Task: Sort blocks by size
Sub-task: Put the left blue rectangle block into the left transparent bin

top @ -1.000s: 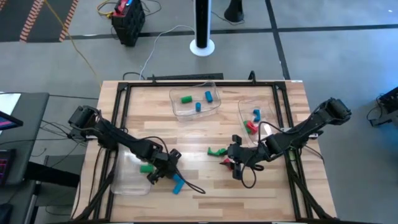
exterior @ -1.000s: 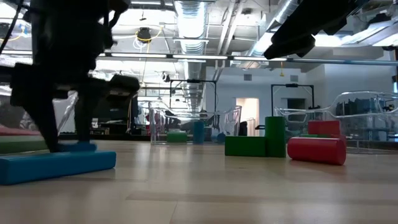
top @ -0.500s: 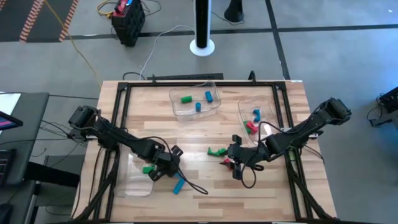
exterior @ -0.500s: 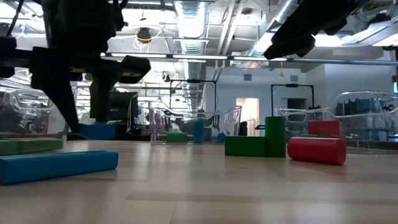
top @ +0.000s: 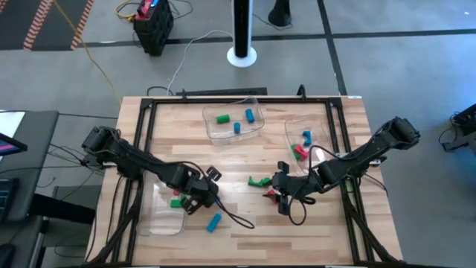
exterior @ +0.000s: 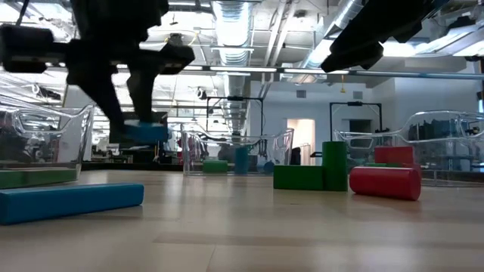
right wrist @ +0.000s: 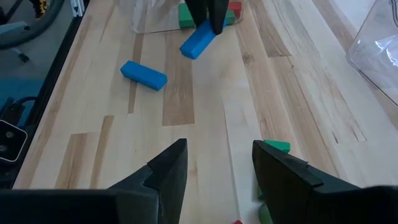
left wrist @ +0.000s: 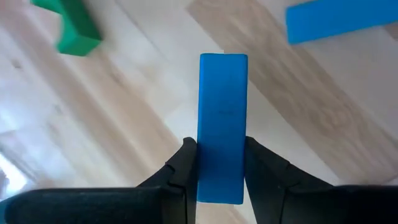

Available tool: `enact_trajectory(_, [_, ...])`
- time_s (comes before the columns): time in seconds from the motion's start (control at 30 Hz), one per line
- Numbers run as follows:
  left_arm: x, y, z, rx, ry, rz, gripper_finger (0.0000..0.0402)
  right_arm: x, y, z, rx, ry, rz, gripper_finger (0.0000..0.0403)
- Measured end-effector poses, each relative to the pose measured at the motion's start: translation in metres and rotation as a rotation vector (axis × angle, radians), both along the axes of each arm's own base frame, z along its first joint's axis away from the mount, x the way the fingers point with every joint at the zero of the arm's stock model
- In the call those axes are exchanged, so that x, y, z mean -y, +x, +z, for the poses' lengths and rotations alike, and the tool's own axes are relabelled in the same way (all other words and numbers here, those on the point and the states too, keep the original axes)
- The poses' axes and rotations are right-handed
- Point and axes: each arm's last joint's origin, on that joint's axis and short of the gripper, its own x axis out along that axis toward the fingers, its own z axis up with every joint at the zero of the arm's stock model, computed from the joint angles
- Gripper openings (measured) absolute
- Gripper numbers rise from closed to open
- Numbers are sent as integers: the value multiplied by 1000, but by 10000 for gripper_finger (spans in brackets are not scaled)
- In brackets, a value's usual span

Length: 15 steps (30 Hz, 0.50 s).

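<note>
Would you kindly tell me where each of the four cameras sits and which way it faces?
High view: above, looking straight down; both arms, left pincer, right pincer.
Low view: table-top height, looking level across at the red cylinder; left arm dark overhead.
Left wrist view: looks down past its fingers shut on a blue bar.
Right wrist view: looks across the table past its open fingers.
Shared: the lying blue bar appears in all four.

We count clear trays (top: 208,123): three | arms (top: 141,165): two | blue blocks (top: 250,115): five | green blocks (top: 222,117): at least three we can tell | red blocks (top: 300,151): at least two, the others too small to tell
</note>
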Motion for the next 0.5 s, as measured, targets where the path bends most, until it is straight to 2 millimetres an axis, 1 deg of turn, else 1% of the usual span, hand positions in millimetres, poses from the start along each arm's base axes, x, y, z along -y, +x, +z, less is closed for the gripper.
enact_trajectory(0.13, [-5,3,16,44,1,21,94,0,0,0,-1,-5,4,207])
enact_trajectory(0.23, [-11,0,31,97,-7,39,94,0,0,0,-1,-8,5,207])
enact_trajectory(0.4, [-25,-10,62,221,-37,103,94,0,0,0,0,-29,18,207])
enact_trajectory(0.5, [-33,-19,80,278,-140,117,94,1,1,2,30,-81,15,207])
